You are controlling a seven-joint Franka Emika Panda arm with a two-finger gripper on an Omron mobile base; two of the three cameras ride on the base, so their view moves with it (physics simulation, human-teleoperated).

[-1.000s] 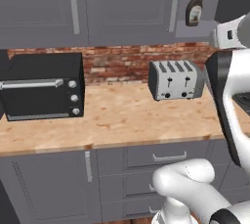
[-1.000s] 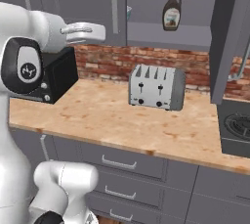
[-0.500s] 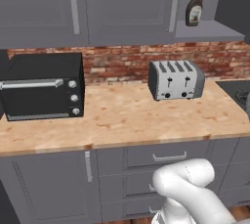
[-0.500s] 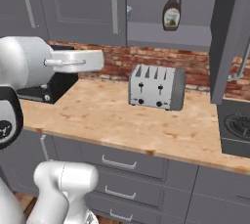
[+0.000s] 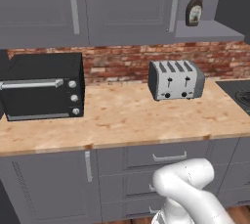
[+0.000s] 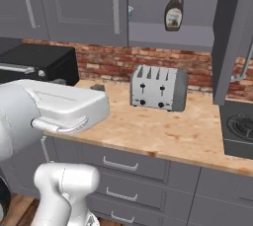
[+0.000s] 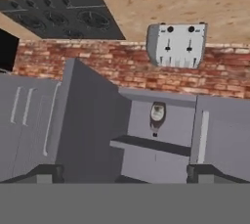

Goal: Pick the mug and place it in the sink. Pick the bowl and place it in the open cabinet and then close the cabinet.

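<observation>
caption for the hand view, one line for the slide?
Upside-down view from the open gripper: cabinet door ajar, syrup bottle on its shelf, toaster beyond.

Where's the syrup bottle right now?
The bottle stands on the open cabinet's shelf, above and right of the toaster in both base views.

A wooden counter (image 5: pixel 127 120) carries a black toaster oven (image 5: pixel 43 87) at the left, a silver toaster (image 5: pixel 176 79) toward the right and a dark cooktop (image 6: pixel 241 129) at the far right. The open cabinet's grey shelf (image 5: pixel 207 31) holds a brown bottle (image 5: pixel 194 6).

The label on the syrup bottle (image 5: pixel 194 7) is too small to read
</observation>
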